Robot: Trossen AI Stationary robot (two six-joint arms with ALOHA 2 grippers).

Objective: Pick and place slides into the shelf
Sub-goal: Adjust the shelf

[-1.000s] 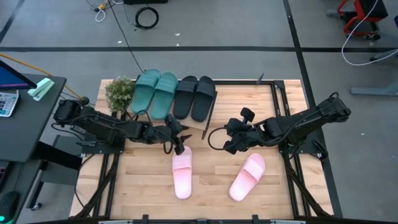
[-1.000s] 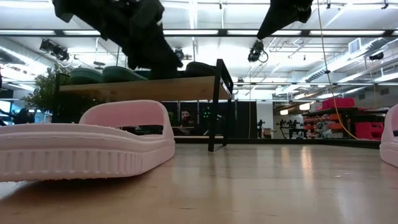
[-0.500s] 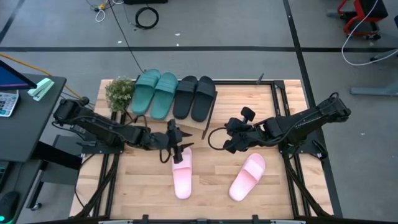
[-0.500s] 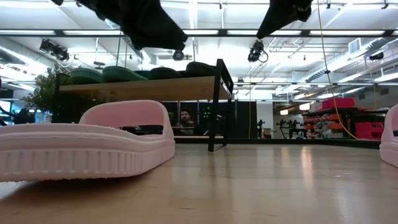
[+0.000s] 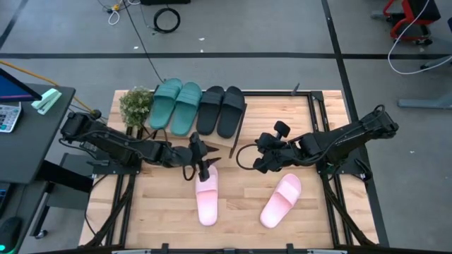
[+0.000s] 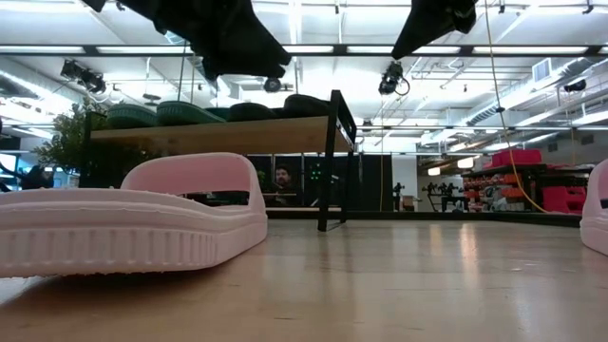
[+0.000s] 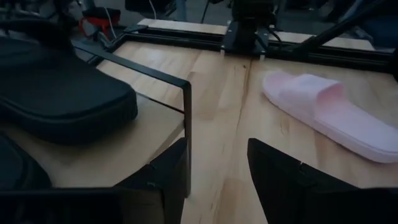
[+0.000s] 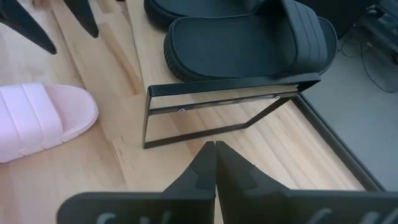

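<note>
1. The left gripper is held with its two dark fingers spread apart and nothing between them; it is poised above the strap end of a light pink rubber slide with a broad strap, which lies flat on the light wooden table just beneath and ahead of it.

2. The right gripper is seen with its fingers pressed together and nothing gripped; it hangs over the table, near the end frame of the shelf. It is judged to be waiting.

3. A second light pink rubber slide lies on the table below and just beside the right gripper, well apart from the first pink one.

4. Behind both grippers stands the small rack with a light wooden top board and thin black metal legs. On its top board four slides are set side by side: two teal green ones and two black ones.

5. The lower tier cannot be made out.

6. A small green potted plant stands beside the teal pair, at the end of the rack farthest from the right gripper.

7. The task is judged about two thirds done: four slides are shelved and the two pink ones are left. The nearer pink slide is taken as the next to be picked, with no grasp made yet.
</note>
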